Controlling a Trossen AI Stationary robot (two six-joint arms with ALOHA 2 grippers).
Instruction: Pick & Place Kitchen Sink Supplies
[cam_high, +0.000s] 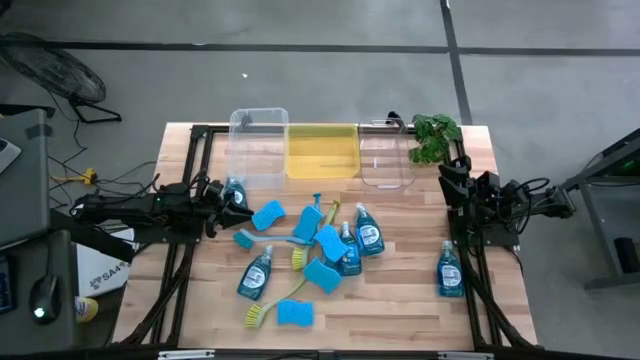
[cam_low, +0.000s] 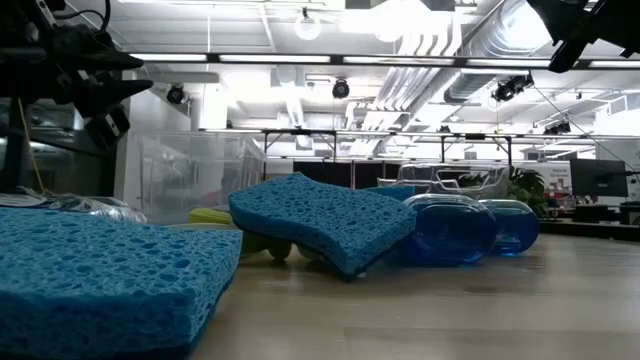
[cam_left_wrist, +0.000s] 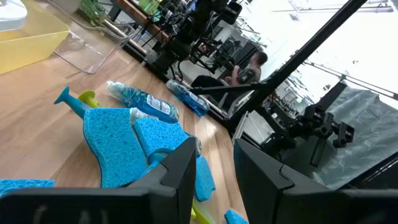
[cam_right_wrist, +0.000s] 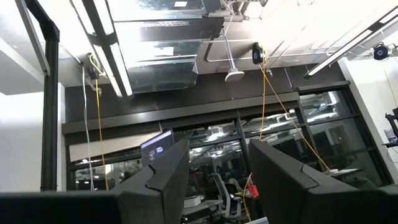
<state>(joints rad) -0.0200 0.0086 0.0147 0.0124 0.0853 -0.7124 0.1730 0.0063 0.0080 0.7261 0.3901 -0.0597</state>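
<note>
Left gripper (cam_high: 238, 203) at centre-left, fingers apart (nothing between them), beside a soap bottle (cam_high: 234, 190); right gripper (cam_high: 447, 185) at right, parted, empty, sponges (cam_high: 268, 215) mid-table

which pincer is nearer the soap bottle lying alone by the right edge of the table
Right. The right pincer sits just behind the lone soap bottle, on the same side of the table. The left pincer is far across, beyond the central pile.
</note>
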